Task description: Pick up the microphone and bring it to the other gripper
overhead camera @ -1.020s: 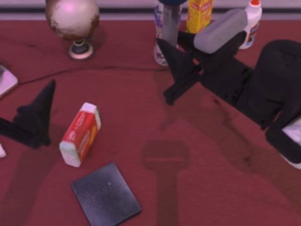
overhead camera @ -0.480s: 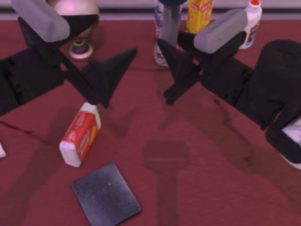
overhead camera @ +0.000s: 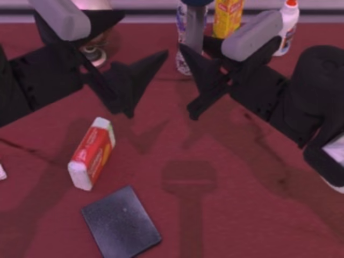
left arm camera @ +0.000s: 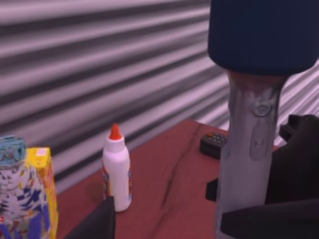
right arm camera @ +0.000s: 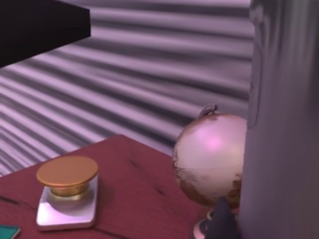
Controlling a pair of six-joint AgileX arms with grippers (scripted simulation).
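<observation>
**A:** Where is the microphone (overhead camera: 196, 29) at this moment?

**B:** It is not on the table. It stands upright in the air, with the dark-blue foam head up and the grey handle down. From the red box (overhead camera: 91, 153) it is toward the far edge of the table and to the right. It is in front of the clear bottle (overhead camera: 181, 37) and the yellow carton (overhead camera: 228, 16).

**A:** Which gripper has it?

**B:** The right gripper (overhead camera: 193, 70) has it. Its jaws are closed on the lower part of the handle. The right wrist view shows the handle very close to the camera, as a tall grey column. It is also right of the red box and farther back.

**A:** And the left gripper (overhead camera: 145, 84)?

**B:** It hangs above the table just behind the red box, a little to the right. It points at the microphone, with its jaws wide apart. It is near the handle, but I cannot tell if it touches it. In the left wrist view the handle and the blue head fill the right part.

**A:** What else is there?

**B:** A dark square pad (overhead camera: 121, 221) lies just in front of the red box. A globe (right arm camera: 209, 159) stands behind the box, and a white glue bottle (left arm camera: 116, 172) with a red tip stands far to the right of it.
</observation>
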